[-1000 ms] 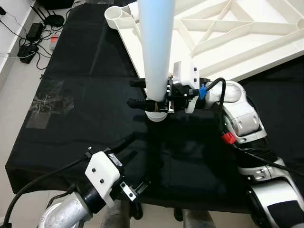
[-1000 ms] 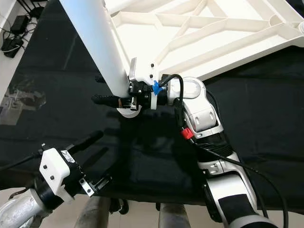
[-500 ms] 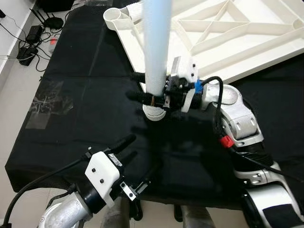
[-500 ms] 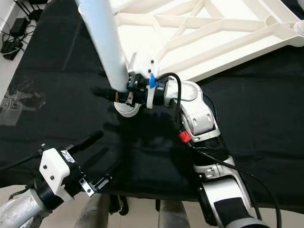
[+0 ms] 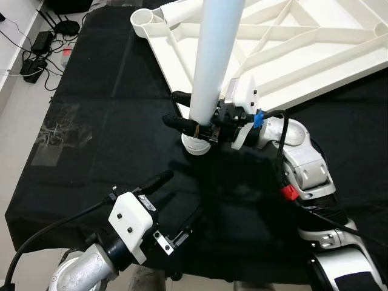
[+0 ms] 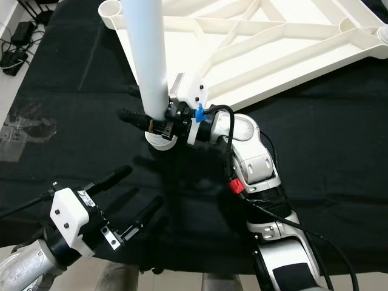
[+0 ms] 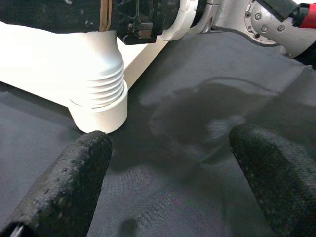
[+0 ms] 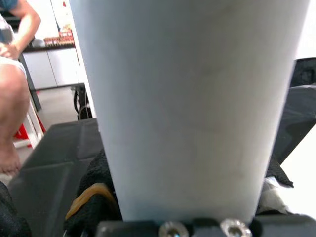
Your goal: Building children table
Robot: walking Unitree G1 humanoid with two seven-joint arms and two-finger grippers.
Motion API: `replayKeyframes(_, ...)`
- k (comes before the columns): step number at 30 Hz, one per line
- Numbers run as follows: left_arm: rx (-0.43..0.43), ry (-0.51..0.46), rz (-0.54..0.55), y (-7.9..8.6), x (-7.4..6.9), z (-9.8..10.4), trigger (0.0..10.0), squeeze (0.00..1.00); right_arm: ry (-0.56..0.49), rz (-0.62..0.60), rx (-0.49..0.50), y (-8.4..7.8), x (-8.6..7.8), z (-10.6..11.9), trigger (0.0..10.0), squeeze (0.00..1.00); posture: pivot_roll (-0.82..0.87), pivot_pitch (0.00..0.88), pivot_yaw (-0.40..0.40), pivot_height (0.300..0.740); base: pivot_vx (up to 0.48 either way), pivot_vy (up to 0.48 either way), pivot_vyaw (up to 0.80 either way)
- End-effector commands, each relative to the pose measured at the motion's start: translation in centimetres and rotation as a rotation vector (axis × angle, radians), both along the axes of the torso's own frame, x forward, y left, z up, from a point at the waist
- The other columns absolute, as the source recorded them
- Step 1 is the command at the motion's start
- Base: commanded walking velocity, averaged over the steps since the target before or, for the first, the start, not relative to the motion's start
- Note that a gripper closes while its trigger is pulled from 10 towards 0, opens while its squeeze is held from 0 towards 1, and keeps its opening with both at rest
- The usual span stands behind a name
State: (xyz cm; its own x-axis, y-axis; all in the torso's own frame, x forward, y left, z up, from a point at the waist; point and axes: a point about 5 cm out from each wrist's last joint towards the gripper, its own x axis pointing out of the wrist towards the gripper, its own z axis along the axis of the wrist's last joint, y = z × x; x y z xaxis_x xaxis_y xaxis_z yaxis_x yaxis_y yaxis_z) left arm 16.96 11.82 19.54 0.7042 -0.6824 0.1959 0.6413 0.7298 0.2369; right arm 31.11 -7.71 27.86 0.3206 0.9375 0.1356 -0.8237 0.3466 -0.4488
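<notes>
- Right gripper (image 5: 187, 126): fingers clamped around the lower part of the white table leg (image 5: 212, 66), just above its ribbed, threaded end (image 7: 105, 91). Both black fingers pass either side of the tube; the grip looks firm.
- Leg's long axis: close to upright, leaning slightly, with the top running out of the head views. Threaded end points down, its collar resting on or just above the black cloth (image 5: 97, 115); the left wrist view suggests contact, but I cannot tell for certain.
- Upturned white tabletop (image 5: 303, 48) lies on the cloth beyond the leg. Its open corner socket (image 5: 144, 18) sits away from the robot and to the left of the leg's foot, well apart from it.
- Key relation (judgement): the socket opens upward and the leg's threaded end already faces down, so orientation needs little change. The leg must be lifted and carried forward and left until the thread stands over the socket.
- Right arm is the one nearer the leg and already has it.
- Left gripper (image 5: 174, 205): fingers spread wide, nothing between them, low and near the table's front edge. It points toward the leg's foot and is well short of it.
- A person (image 8: 12, 74) sits in the background of the right wrist view.
</notes>
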Motion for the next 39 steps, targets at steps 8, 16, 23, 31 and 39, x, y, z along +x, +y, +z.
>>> replayKeyframes(8,0.009,0.037,0.004,0.2,-0.1,-0.6,10.0,0.00,0.078,-0.107,-0.094,0.3,-0.1,-3.2,10.0,0.00,0.05,0.444,0.066,0.740,0.000,0.000,0.00)
replayKeyframes(16,0.009,0.037,0.004,0.2,-0.1,-0.6,10.0,0.00,0.078,-0.107,-0.094,0.3,-0.1,-3.2,10.0,0.00,0.05,0.444,0.066,0.740,0.000,0.000,0.00)
replayKeyframes(23,0.006,0.034,0.004,0.1,-0.1,-0.6,10.0,0.00,0.083,-0.137,-0.137,0.1,-0.2,-3.4,10.0,0.00,0.04,0.438,0.057,0.740,0.000,0.000,0.00)
replayKeyframes(31,0.004,0.036,0.004,0.0,-0.2,-0.7,10.0,0.00,0.086,-0.136,-0.150,0.5,-0.5,-3.6,10.0,0.00,0.04,0.424,0.052,0.740,0.000,0.000,0.00)
replayKeyframes(39,0.002,0.036,0.004,0.0,-0.2,-0.8,10.0,0.00,0.102,-0.145,-0.144,0.6,-0.6,-3.8,10.0,0.00,0.04,0.419,0.047,0.740,0.000,0.000,0.00)
